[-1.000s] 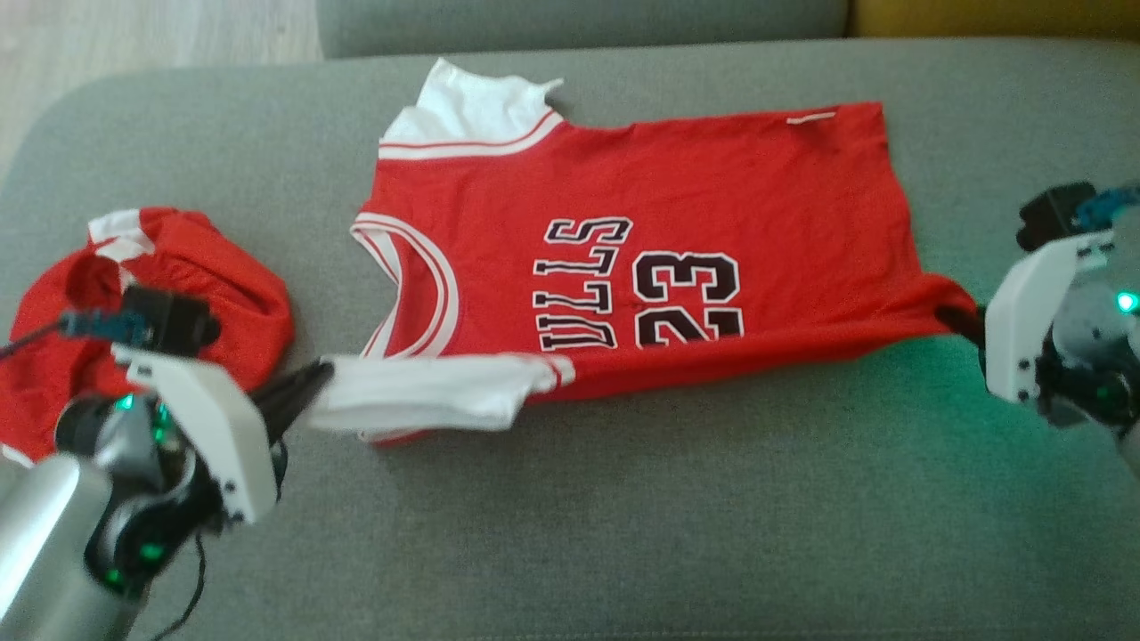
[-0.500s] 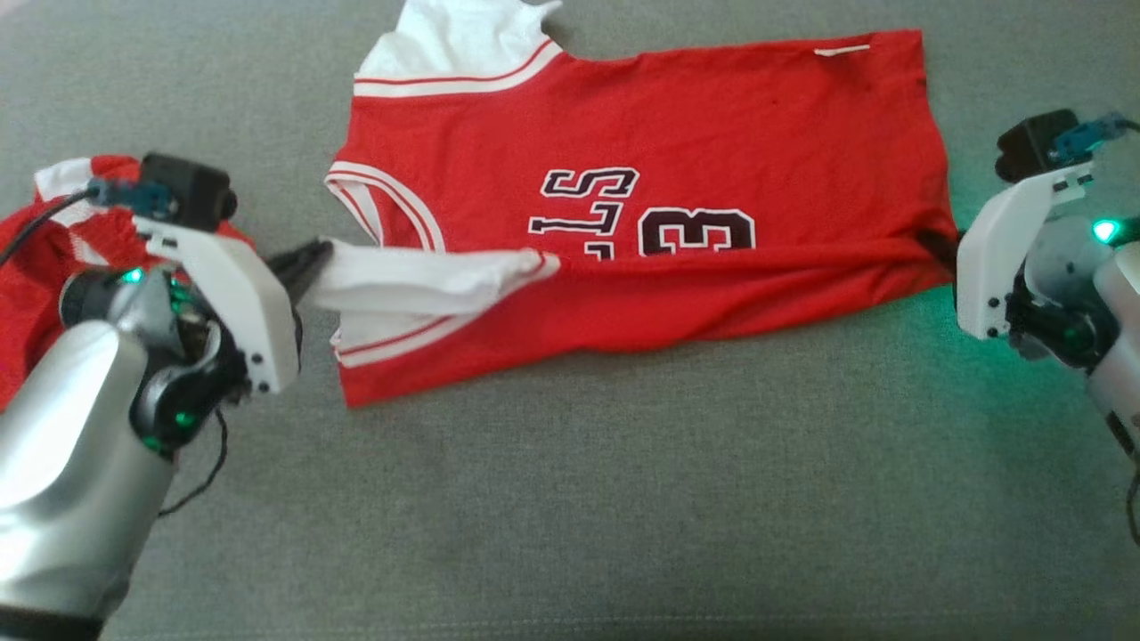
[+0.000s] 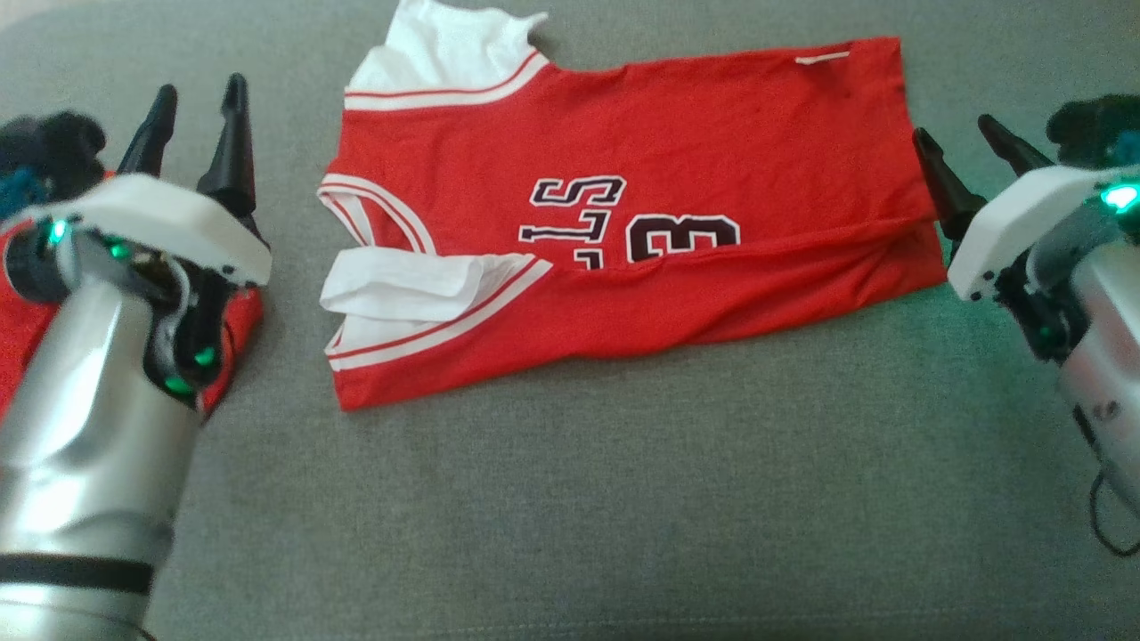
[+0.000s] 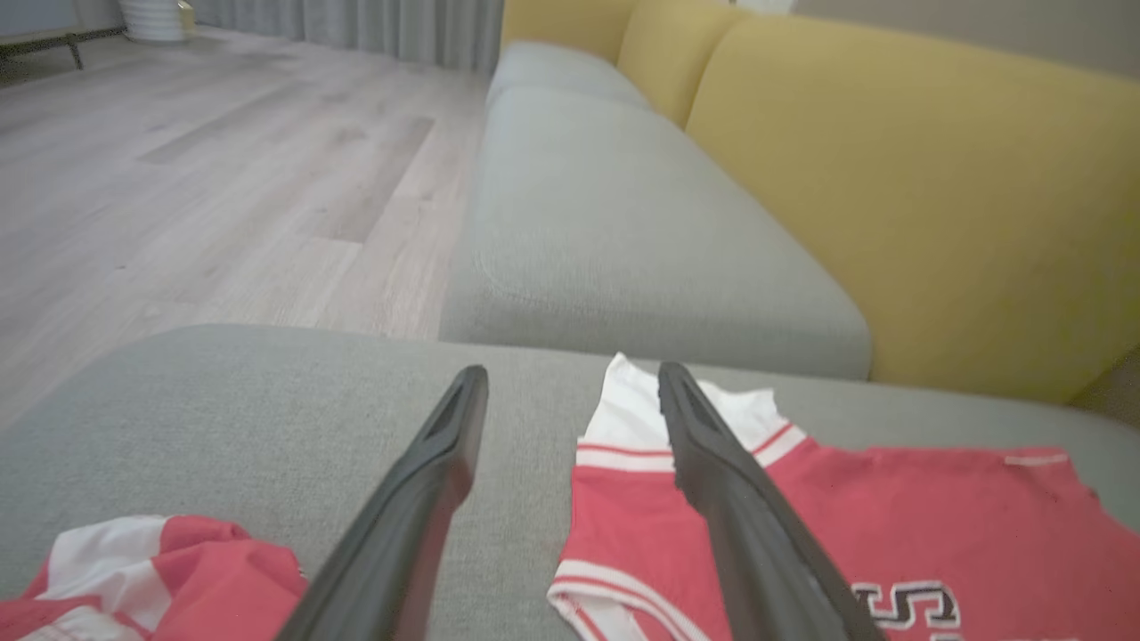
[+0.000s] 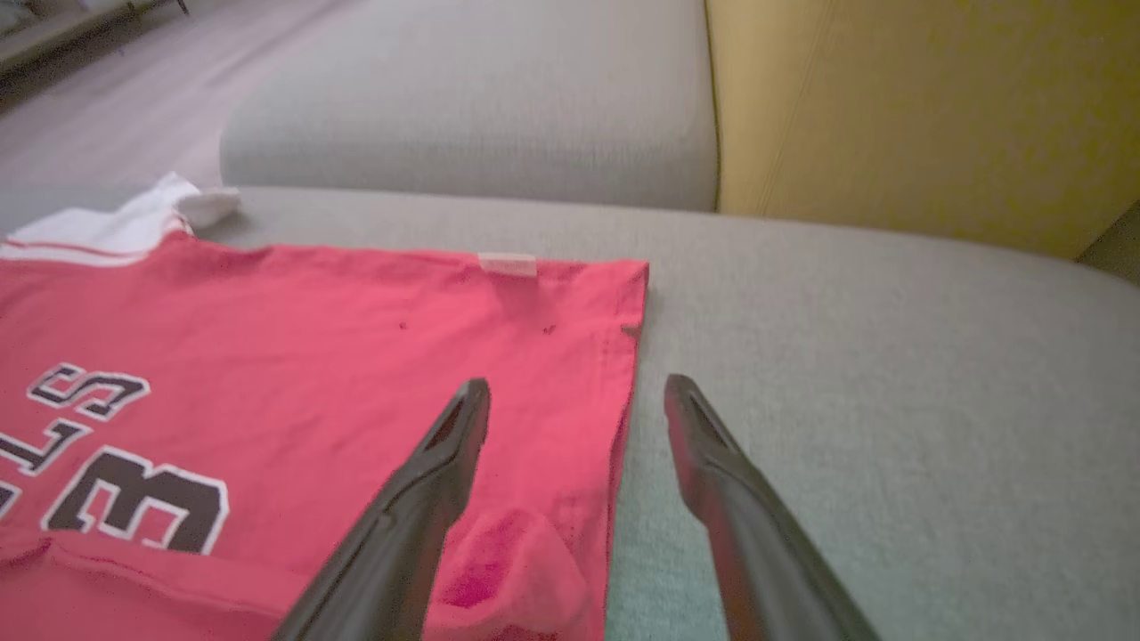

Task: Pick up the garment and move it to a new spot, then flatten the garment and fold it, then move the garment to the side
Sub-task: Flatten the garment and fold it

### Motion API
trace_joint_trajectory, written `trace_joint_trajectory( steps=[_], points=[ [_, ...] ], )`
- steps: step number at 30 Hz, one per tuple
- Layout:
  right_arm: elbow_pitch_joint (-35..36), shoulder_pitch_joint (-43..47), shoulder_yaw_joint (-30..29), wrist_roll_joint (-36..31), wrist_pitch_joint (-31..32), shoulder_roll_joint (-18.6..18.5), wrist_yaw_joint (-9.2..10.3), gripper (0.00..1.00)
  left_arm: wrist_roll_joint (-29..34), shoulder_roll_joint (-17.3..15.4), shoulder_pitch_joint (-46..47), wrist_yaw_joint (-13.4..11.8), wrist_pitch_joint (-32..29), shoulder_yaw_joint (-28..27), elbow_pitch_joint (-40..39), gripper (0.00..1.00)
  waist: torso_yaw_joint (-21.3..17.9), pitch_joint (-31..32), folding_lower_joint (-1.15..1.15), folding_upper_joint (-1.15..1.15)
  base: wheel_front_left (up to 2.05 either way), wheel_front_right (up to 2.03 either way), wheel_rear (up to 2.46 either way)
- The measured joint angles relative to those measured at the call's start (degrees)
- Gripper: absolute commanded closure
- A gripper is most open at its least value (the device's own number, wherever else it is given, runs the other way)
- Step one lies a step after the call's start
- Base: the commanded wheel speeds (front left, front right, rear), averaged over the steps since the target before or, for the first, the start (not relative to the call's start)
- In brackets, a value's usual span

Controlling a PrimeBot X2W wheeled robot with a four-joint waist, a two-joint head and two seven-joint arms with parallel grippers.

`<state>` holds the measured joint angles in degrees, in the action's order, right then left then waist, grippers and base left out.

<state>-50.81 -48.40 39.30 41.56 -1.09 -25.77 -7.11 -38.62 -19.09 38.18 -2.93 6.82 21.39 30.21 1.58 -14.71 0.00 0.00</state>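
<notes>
The garment [image 3: 677, 142], a red jersey with white sleeves and black lettering, lies on the grey cushion [image 3: 570, 499] with its near long edge folded up over part of the number. It appears as well in the left wrist view [image 4: 891, 525] and the right wrist view [image 5: 312, 347]. My left gripper [image 3: 198, 93] stands open to the left of the collar end, holding nothing, fingers [image 4: 427, 481] apart over bare cushion. My right gripper [image 3: 960, 142] is open beside the hem end; its fingers [image 5: 445, 454] straddle the hem edge above the cloth.
A second red and white cloth [image 3: 236, 312] lies bunched under my left arm at the cushion's left, seen also in the left wrist view [image 4: 151, 570]. Behind the cushion stand a grey sofa seat [image 4: 623, 223] and a yellow backrest [image 4: 935, 187]. Wooden floor [image 4: 196, 178] lies to the left.
Both grippers have let go of the garment's near edge, opened and drawn back to the sides. The folded edge now rests on the jersey. The head camera has tilted down.
</notes>
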Motion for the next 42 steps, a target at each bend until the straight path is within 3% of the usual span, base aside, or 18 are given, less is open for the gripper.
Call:
trace_joint_trajectory(
  steps=[5, 10, 13, 18, 22, 25, 33, 40, 42],
  points=[
    [-0.8, 4.0, -4.1, -1.5, -10.6, 2.7, 0.00, 0.00, -2.2, 3.3, -6.6, -1.2, 6.6, -3.5, -1.8, 0.00, 0.2, 3.1, 0.00, 0.00, 0.00, 0.00, 0.00],
    [2.2, 11.4, -11.3, 0.6, -13.0, 7.4, 0.01, 0.00, -2.8, 8.4, -16.6, -2.1, 7.5, -9.1, -7.0, 0.00, 0.4, 6.6, 0.00, 0.00, 0.00, 0.00, 0.00],
    [7.7, 16.0, -17.5, -4.8, -13.1, 8.6, 0.01, 0.00, 0.4, 12.2, -22.6, -2.0, 7.5, -14.1, -11.4, 0.00, 0.3, 8.3, 0.00, 0.00, 0.00, 0.00, 0.00],
    [17.0, 25.7, -28.4, -14.3, -13.3, 13.5, 0.01, 0.00, 4.4, 16.3, -31.1, 1.2, 7.5, -20.2, -15.4, 0.00, -0.1, 10.3, -0.01, 0.00, 0.00, 0.00, 0.00],
    [23.3, 34.4, -35.1, -22.2, -13.3, 17.7, 0.01, 0.00, 9.3, 16.5, -34.5, 2.7, 7.5, -21.0, -16.9, 0.00, -0.2, 10.7, -0.01, 0.00, 0.00, 0.00, 0.00],
    [26.7, 38.3, -37.8, -27.0, -13.3, 20.2, 0.01, 0.00, 11.1, 16.5, -35.4, 2.4, 7.5, -19.9, -17.6, 0.00, -0.2, 10.7, -0.01, 0.00, 0.00, 0.00, 0.00],
    [28.9, 40.7, -39.7, -29.5, -13.3, 22.3, 0.01, 0.00, 12.8, 16.6, -35.8, 0.4, 7.5, -17.7, -17.0, 0.00, -1.1, 9.8, -0.01, 0.00, 0.00, 0.00, 0.00],
    [29.1, 40.5, -39.5, -29.5, -13.3, 22.6, 0.01, 0.00, 17.1, 16.7, -33.9, 0.3, 7.5, -12.2, -3.9, 0.00, -2.1, 8.7, 0.00, 0.00, 0.00, 0.00, 0.00],
    [29.2, 40.4, -39.5, -29.5, -13.3, 22.7, 0.01, 0.00, 18.5, 16.7, -32.3, -0.7, 7.5, -11.3, 0.6, 0.00, -2.6, 8.2, -0.01, 0.00, 0.00, 0.00, 0.00]
  ],
)
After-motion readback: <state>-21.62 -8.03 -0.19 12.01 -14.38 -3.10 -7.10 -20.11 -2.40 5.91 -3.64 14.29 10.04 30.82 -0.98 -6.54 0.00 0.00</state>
